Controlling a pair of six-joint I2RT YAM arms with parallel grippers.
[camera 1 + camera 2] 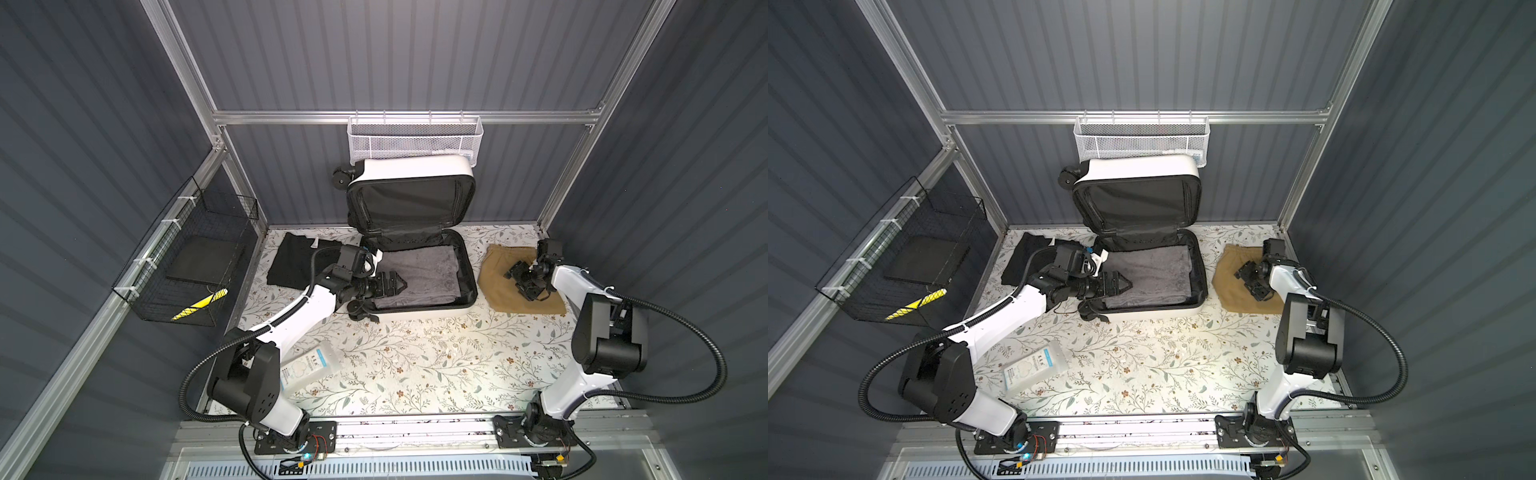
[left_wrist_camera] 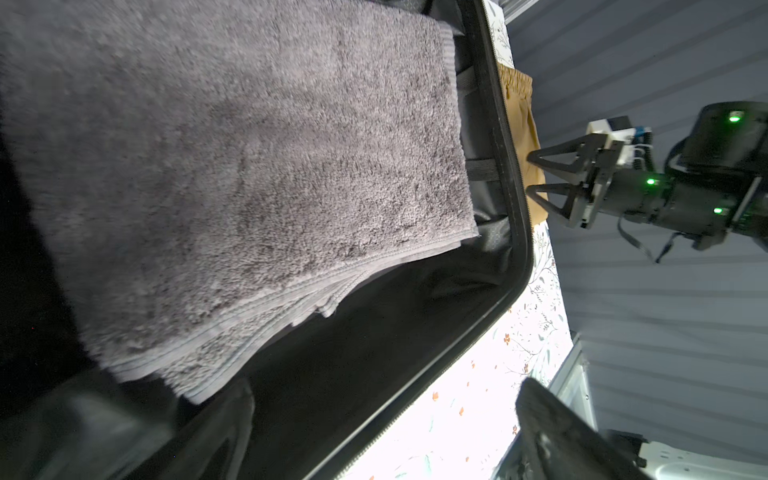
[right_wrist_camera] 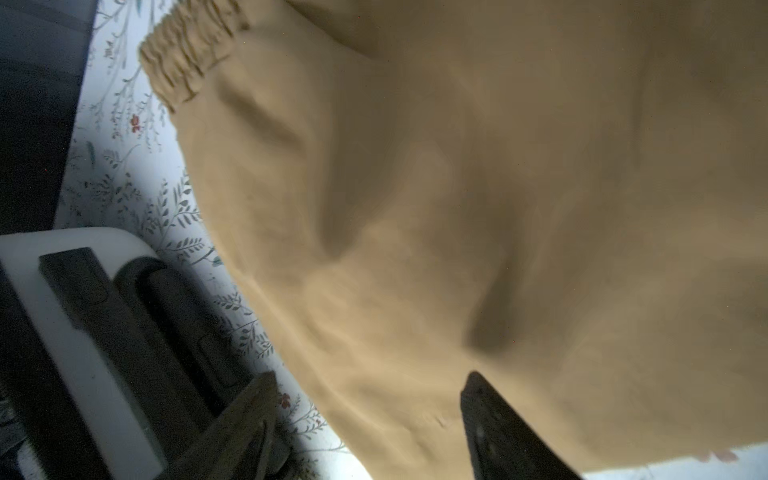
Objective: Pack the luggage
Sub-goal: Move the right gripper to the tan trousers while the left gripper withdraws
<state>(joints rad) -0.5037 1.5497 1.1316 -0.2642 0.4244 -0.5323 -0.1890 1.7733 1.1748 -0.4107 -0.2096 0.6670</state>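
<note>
- The luggage point(image 1: 419, 316) lay open at the back middle of the desk point(image 1: 415, 365), lid upright, grey towel point(image 1: 419, 270) in its base.
- The left fingers point(image 1: 399, 285) hung spread over the towel; knocking the lid might drop it.
- The right fingers point(image 3: 494, 424) stood apart above the folded tan garment point(image 1: 498, 297) beside the luggage; a shallow pinch might let it unfold onto the zipper rim.
- The front of the desk offered room.

The luggage point(image 1: 419, 318) lies open on the floral table point(image 1: 415, 374), its lid upright and a grey towel point(image 1: 424, 270) inside. The left gripper point(image 1: 400, 286) hovers over the towel. The right gripper point(image 1: 515, 281) is over tan shorts point(image 1: 494, 301), which lie just right of the luggage. A black garment point(image 1: 289, 262) lies on the left.
</note>
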